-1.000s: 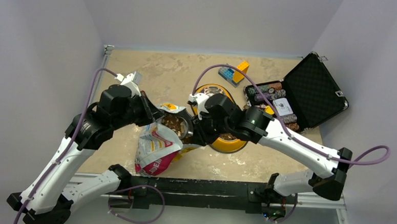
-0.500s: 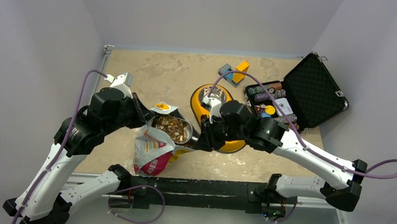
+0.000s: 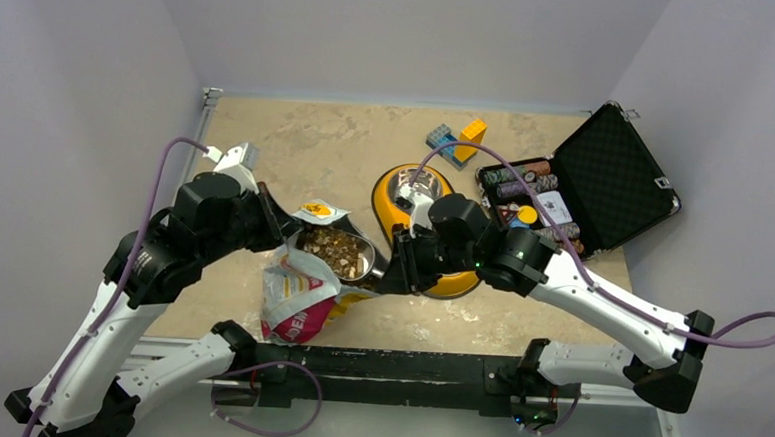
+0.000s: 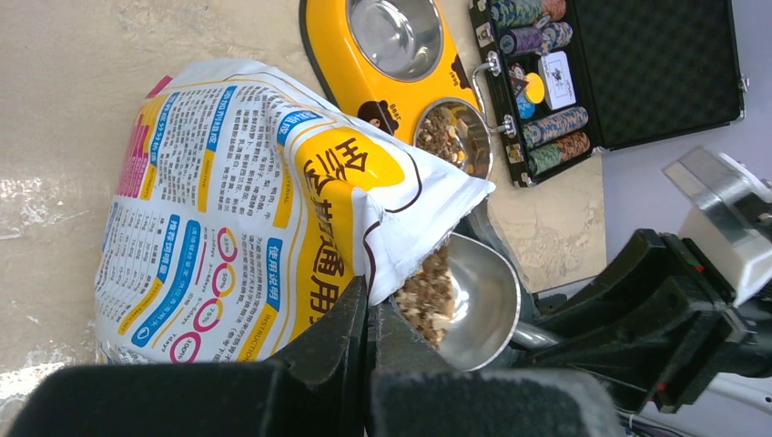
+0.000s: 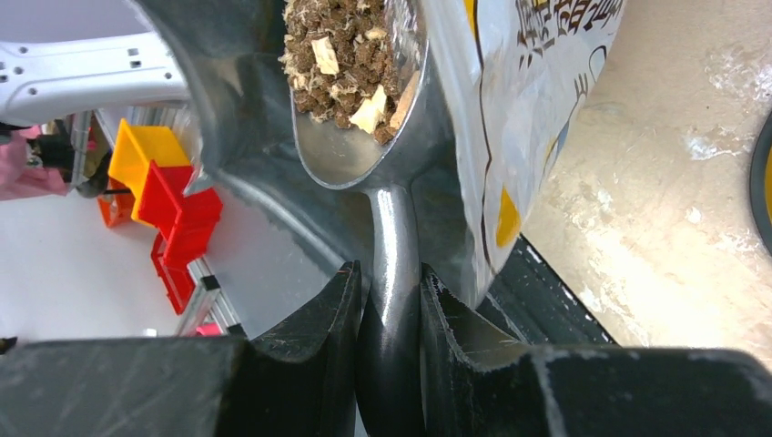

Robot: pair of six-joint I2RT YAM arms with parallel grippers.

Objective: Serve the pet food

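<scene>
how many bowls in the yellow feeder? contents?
2. The far bowl of the yellow feeder is empty; the near bowl, beside the poker chip case, holds pet food. From above, the right arm covers most of the near one.

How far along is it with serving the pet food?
Done: one well of the yellow feeder holds kibble. In hand: the left gripper pinches the bag at its edge; the right gripper grips a metal scoop heaped with kibble at the bag's mouth. Left: carry it to the feeder and tip it in.
</scene>
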